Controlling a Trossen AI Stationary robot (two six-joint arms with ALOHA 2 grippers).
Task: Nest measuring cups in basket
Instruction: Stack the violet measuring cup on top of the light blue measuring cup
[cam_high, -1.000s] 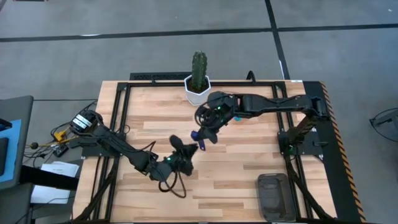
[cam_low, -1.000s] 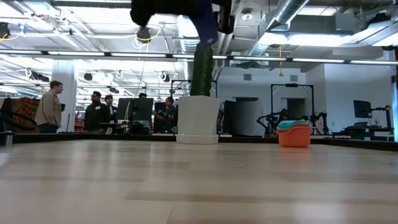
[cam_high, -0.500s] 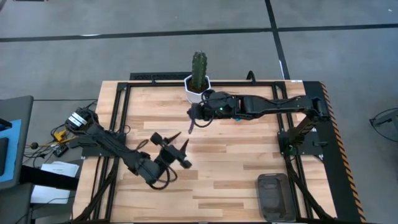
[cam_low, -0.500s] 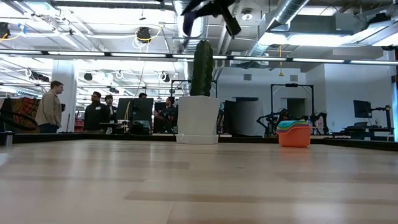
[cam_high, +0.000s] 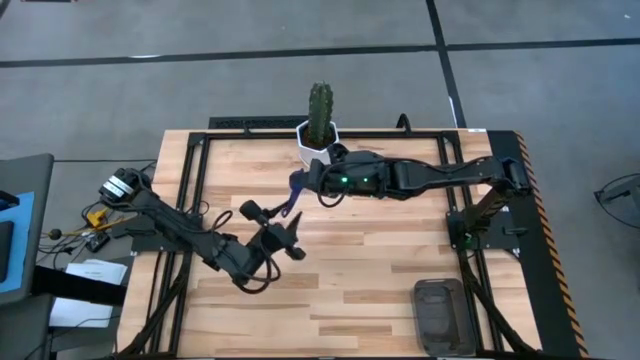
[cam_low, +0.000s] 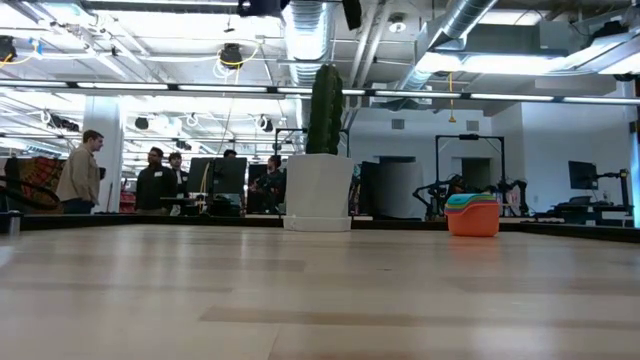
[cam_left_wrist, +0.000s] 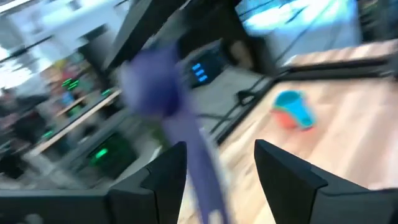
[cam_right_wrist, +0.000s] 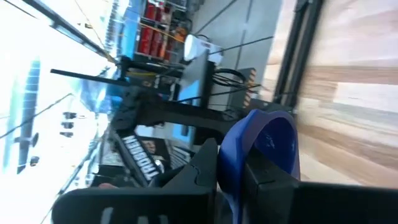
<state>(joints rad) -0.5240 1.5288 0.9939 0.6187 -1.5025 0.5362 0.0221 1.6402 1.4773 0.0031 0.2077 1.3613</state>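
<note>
Left wrist view smears the dark blue cup (cam_left_wrist: 163, 99) into a blur. In the low view, both arms are cut off at the top edge.

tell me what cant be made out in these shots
- High view: the stack of measuring cups is covered by the right arm.
- Low view: both grippers are cut off by the top edge; the basket is out of frame.
- Left wrist view: motion blur smears the dark blue measuring cup.
- Distant people: too small for detail.

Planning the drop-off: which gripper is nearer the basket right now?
Left, slightly. The right gripper is up by the cactus pot, the left gripper lower in the high view; both are far from the basket.
</note>
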